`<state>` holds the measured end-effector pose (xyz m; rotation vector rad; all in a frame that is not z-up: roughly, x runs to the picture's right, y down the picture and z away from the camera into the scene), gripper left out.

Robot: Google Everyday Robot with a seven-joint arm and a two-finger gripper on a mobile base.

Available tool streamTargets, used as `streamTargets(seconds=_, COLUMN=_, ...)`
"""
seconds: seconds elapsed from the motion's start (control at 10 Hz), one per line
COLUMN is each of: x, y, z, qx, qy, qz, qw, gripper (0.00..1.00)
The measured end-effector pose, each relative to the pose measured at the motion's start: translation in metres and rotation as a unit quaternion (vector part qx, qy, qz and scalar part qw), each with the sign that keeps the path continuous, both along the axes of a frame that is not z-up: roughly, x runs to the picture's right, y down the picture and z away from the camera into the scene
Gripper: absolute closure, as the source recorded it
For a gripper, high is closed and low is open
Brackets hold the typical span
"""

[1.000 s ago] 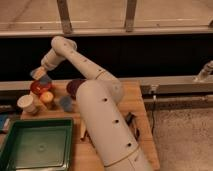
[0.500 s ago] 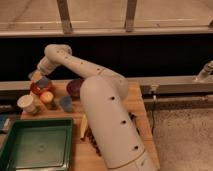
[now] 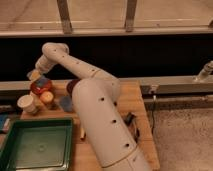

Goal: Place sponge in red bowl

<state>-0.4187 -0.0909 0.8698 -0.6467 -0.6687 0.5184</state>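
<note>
The red bowl [image 3: 40, 89] stands at the back left of the wooden table [image 3: 135, 102]. A bluish piece, probably a finger of my gripper, is over the bowl. My gripper [image 3: 34, 75] hangs at the bowl's far left rim, just above it, at the end of the white arm [image 3: 75, 64]. A yellowish patch shows at the gripper's tip, and I cannot tell what it is.
A white cup [image 3: 27, 103] and an orange-topped cup [image 3: 47, 97] stand in front of the bowl. A blue object [image 3: 65, 103] and a dark bowl [image 3: 72, 86] lie to the right. A green tray [image 3: 35, 145] fills the front left. A small black object [image 3: 130, 120] lies at the right.
The gripper has hardly moved and is still at the far rim of the red bowl.
</note>
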Motion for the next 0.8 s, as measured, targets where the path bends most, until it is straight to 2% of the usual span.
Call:
streamTargets(seconds=0.1, x=-0.003, y=0.000, z=0.003, qx=-0.006, qy=-0.007, qz=0.003, qw=1.0000, gripper=1.00)
streamTargets(seconds=0.3, x=-0.001, y=0.000, z=0.016, qx=-0.031, qy=-0.027, qz=0.020, qw=0.9989, gripper=1.00)
streamTargets(seconds=0.5, x=-0.005, y=0.004, z=0.023, qx=-0.052, qy=-0.045, qz=0.023, qw=0.9974, gripper=1.00)
streamTargets(seconds=0.7, x=-0.006, y=0.007, z=0.027, qx=-0.060, qy=-0.054, qz=0.024, qw=0.9964, gripper=0.99)
streamTargets(seconds=0.8, x=-0.005, y=0.005, z=0.027, qx=-0.060, qy=-0.054, qz=0.026, qw=0.9964, gripper=0.95)
